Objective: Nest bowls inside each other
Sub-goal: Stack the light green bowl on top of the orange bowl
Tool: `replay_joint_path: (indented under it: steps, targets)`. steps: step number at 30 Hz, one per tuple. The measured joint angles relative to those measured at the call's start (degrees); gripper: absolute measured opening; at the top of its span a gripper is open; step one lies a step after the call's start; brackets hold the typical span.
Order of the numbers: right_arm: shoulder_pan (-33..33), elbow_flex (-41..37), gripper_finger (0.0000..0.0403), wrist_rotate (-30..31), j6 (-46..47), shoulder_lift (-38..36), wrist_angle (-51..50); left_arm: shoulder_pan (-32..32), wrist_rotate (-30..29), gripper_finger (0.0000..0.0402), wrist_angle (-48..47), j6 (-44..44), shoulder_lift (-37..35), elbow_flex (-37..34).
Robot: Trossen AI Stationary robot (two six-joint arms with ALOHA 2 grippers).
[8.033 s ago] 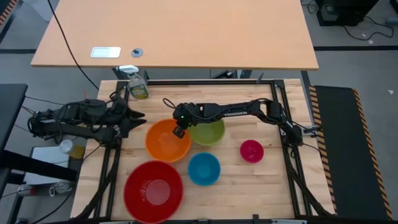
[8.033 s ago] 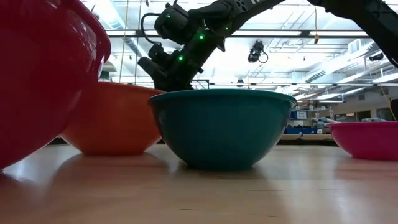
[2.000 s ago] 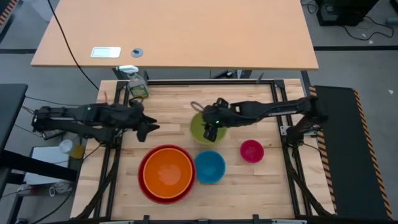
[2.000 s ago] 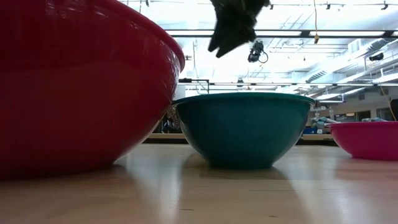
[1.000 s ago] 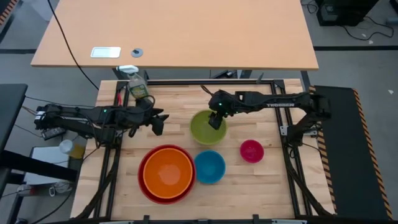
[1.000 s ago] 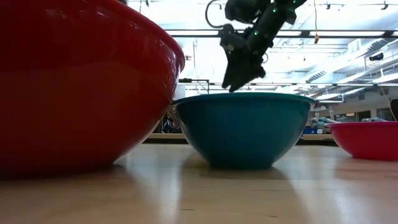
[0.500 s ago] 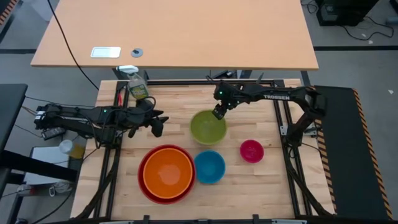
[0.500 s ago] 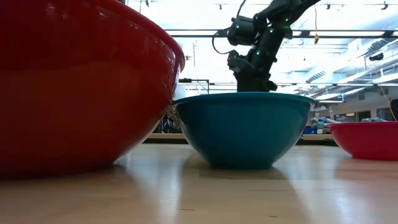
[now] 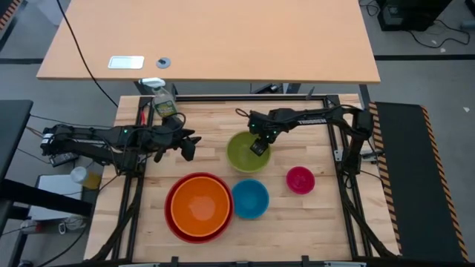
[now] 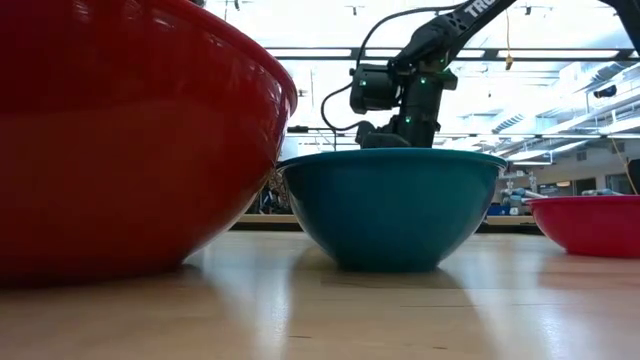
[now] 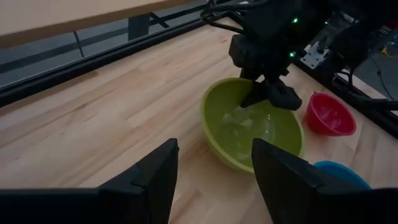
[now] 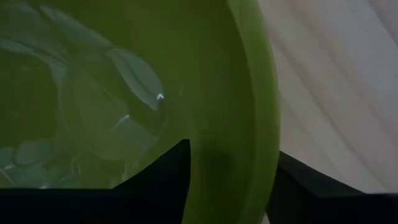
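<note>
The green bowl (image 9: 245, 154) stands on its base mid-table. My right gripper (image 9: 258, 147) points steeply down at its far-right rim (image 12: 258, 112), open, with one finger (image 12: 161, 171) inside the bowl and the other (image 12: 311, 180) outside. The orange bowl (image 9: 200, 203) sits inside the red bowl (image 9: 175, 219) near the front left. The blue bowl (image 9: 249, 199) and the small pink bowl (image 9: 300, 179) stand alone. Left of the green bowl, my left gripper (image 9: 187, 145) hangs open and empty above the table. In the low view the blue bowl (image 10: 392, 205) hides my right fingers. My right gripper has the green bowl's rim (image 12: 258, 112) between its two fingers, one inside and one outside, coming from above. I cannot tell whether the fingers touch the wall. The bowl rests on the table.
A spray bottle (image 9: 165, 104) stands at the table's far left corner. A black frame rail (image 9: 245, 97) runs round the wooden top. Bare wood lies at the front right, beyond the pink bowl.
My right gripper has come down onto the green bowl's far-right rim and tipped to point more steeply down. The orange bowl has moved into the red bowl.
</note>
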Motion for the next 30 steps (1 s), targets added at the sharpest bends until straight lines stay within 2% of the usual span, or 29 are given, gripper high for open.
replay_joint_path:
  steps: [7, 14, 22, 26, 30]
  targets:
    - [-0.02, 0.01, 0.01, 0.28, 1.17, 0.89, -0.74, -0.04, 1.47, 0.0208, 1.24, -0.16, 0.02, 0.0]
    - [-0.34, 0.34, 0.0021, -1.97, 2.11, 0.74, 2.0, -0.02, 2.54, 0.0208, 1.56, -0.12, 0.02, 0.0]
    - [-0.39, 0.61, 0.0018, -0.46, 2.96, -0.39, 3.56, -0.02, 2.57, 0.0208, 4.52, -0.08, -0.39, 0.0]
    - [-0.69, 3.4, 0.0019, 2.1, 1.41, -0.79, 3.6, -0.02, 2.11, 0.0208, 4.88, 0.01, -1.87, 0.0]
    - [-0.59, 7.84, 0.0019, 1.74, -0.2, -0.81, 3.22, -0.02, 1.91, 0.0208, 4.13, 0.04, -4.53, 0.0]
